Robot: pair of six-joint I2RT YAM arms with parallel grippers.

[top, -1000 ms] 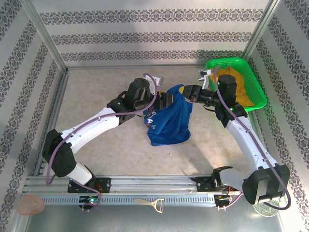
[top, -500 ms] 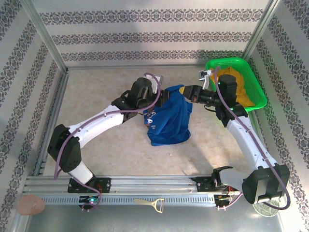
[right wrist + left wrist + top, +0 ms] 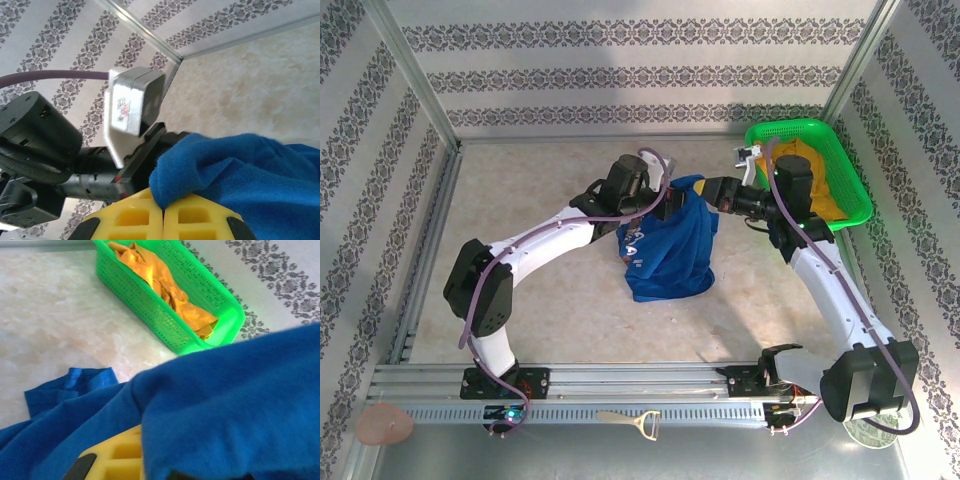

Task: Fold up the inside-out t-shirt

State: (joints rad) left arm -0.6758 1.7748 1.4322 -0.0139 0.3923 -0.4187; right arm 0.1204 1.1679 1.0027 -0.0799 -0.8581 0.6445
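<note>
The inside-out t-shirt (image 3: 668,252) is royal blue and hangs bunched over the middle of the table, its lower part lying on the surface. My right gripper (image 3: 706,192) is shut on the shirt's upper right edge; its yellow fingers (image 3: 145,217) meet with a fold of blue cloth (image 3: 235,170) pinched between them. My left gripper (image 3: 665,205) is shut at the shirt's upper left edge, close beside the right one. Blue cloth (image 3: 225,410) drapes over its jaws, leaving one yellow finger (image 3: 117,455) showing.
A green basket (image 3: 843,168) with a mustard-yellow garment (image 3: 817,190) stands at the back right, just beyond the right arm. The patterned walls close in the table on three sides. A Y-shaped peeler (image 3: 635,422) lies on the near frame rail.
My left arm has reached further right and back, and its gripper has closed on the shirt's top edge. The right arm and the hanging shirt have stayed in place.
</note>
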